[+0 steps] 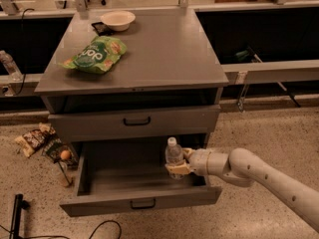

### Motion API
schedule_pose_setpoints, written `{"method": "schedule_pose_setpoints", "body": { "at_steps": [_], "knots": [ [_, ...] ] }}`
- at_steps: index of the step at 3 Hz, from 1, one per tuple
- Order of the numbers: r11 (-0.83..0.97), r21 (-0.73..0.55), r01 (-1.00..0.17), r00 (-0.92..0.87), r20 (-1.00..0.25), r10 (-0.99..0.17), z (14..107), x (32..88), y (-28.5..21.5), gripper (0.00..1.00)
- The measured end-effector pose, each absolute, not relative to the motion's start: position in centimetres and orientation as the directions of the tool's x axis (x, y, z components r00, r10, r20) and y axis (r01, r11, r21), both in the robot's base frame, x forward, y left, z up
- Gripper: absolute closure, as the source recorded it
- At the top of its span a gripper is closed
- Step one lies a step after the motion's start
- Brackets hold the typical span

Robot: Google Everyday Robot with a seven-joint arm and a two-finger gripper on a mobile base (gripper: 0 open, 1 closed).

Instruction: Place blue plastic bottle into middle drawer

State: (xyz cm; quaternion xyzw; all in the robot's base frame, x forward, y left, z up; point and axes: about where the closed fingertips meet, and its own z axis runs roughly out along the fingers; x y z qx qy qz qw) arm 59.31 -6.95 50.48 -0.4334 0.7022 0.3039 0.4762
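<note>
The blue plastic bottle is a small clear bottle with a white cap, held upright. My gripper is shut on the bottle's lower part, reaching in from the right on a white arm. The bottle is inside the right half of the open middle drawer, the grey cabinet's lowest drawer, pulled out, with a black bar handle on its front. I cannot tell whether the bottle's base touches the drawer floor.
The closed grey drawer sits directly above. On the cabinet top lie a green chip bag and a white bowl. Snack wrappers and litter lie on the floor at left. A black cable runs along the floor in front.
</note>
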Motion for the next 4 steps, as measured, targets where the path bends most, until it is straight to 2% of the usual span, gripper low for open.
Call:
{"method": "schedule_pose_setpoints", "body": {
  "at_steps": [3,4],
  "knots": [
    [0.371,-0.033,-0.928,-0.092,-0.946,-0.312,46.1,61.2,-7.0,1.0],
    [0.365,-0.025,-0.931,-0.097,-0.945,-0.313,44.9,61.7,-7.2,0.94]
  ]
}}
